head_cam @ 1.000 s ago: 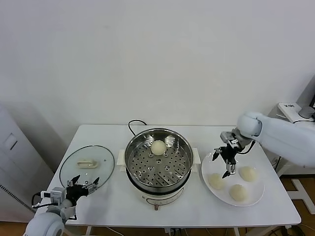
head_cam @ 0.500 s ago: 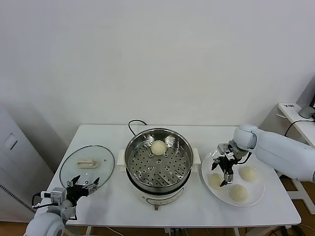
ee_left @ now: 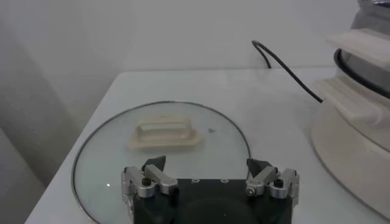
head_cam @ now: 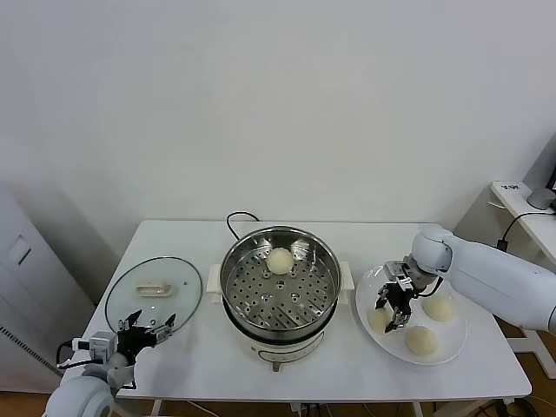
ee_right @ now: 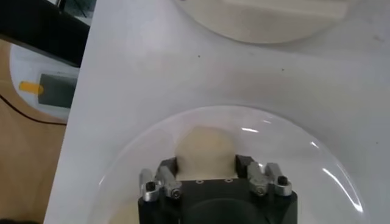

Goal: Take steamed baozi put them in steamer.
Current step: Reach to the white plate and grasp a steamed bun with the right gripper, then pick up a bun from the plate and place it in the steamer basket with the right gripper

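Since the earlier frames the right gripper (head_cam: 393,310) has been lowered from above the white plate (head_cam: 452,354) onto the leftmost bun (head_cam: 379,321) at the lower right of the head view. In the right wrist view the jaws are seen apart, one on each side of that bun (ee_right: 204,146), not yet closed on it. One baozi (head_cam: 279,260) is already set on the perforated tray of the steamer (head_cam: 278,282) at the centre of the frame; two more buns (head_cam: 437,307) (head_cam: 421,340) are left on the plate, further right. The step in hand is judged to be the grasp of the second bun. For the next move, a gentle closing on the soft dough is called for, then a lift clear of the plate and a carry leftward over the steel rim. The left gripper (head_cam: 146,331) is parked at the lower left, jaws spread, just beside the glass lid (head_cam: 153,291) lying on the white surface (head_cam: 339,365).
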